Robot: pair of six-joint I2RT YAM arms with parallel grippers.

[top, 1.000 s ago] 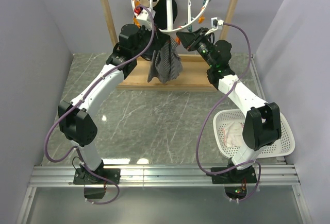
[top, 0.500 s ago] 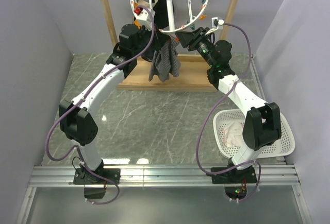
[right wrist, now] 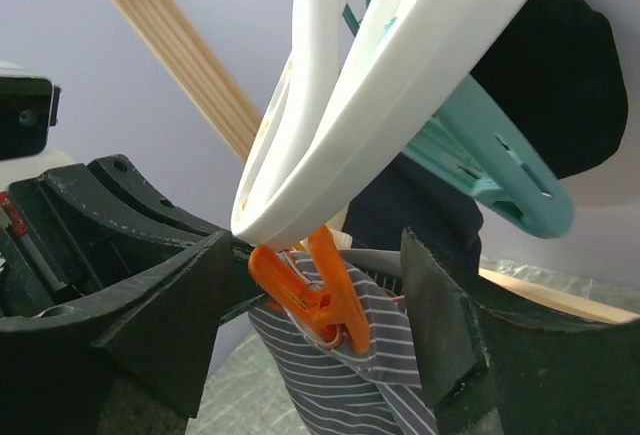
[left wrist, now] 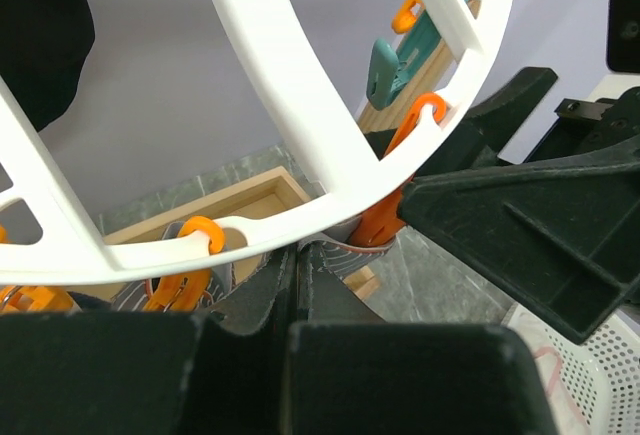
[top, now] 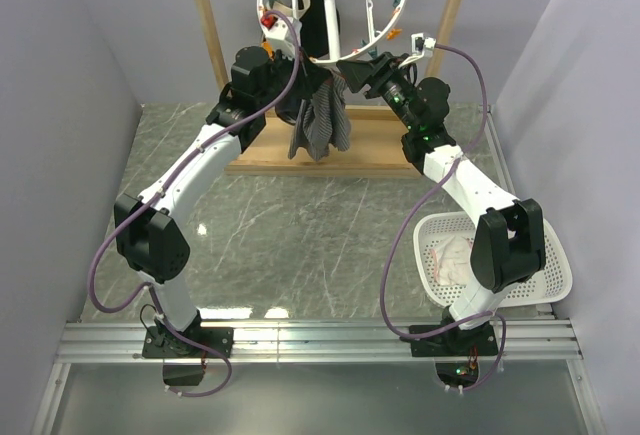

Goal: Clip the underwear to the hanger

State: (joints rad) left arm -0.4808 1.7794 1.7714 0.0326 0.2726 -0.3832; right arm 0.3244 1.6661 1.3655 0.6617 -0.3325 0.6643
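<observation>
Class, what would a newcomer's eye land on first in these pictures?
First, the white hanger at the back, hung from a wooden frame, with both arms reaching up to it. Under its rim an orange clip bites the striped underwear, with the open jaws of the right gripper on either side. Last, a white basket sits at the right.
</observation>
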